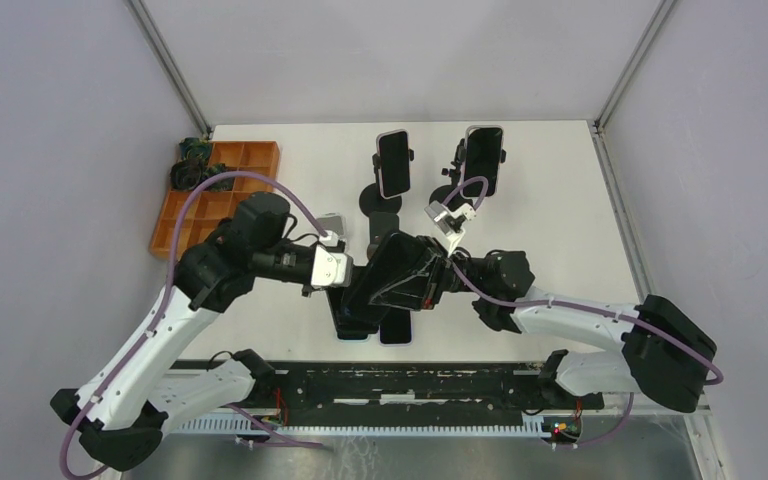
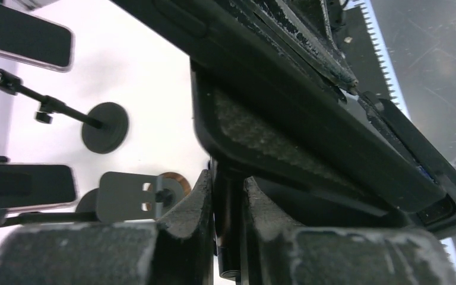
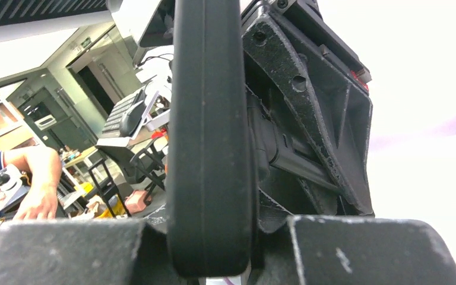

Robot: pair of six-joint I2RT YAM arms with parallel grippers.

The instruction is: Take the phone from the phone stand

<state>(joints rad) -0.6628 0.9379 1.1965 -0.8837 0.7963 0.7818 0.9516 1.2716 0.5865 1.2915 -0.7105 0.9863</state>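
Observation:
At the table's centre a black phone (image 1: 400,275) is tilted above the table, held between both arms. My right gripper (image 1: 442,268) is shut on the phone's thick edge (image 3: 211,148), which fills the gap between its fingers (image 3: 214,237). My left gripper (image 1: 348,275) is shut on a thin black rod (image 2: 228,231) of the phone stand, right under the phone (image 2: 392,172). The left gripper's fingertips (image 2: 228,178) press the rod from both sides. The rest of the stand is hidden under the phone and the grippers.
Two more stands hold upright phones (image 1: 393,163) (image 1: 484,160) at the back, with a round base (image 2: 105,126) nearby. Two dark phones (image 1: 355,325) (image 1: 397,328) lie flat near the front edge. An orange compartment tray (image 1: 220,195) sits at the back left.

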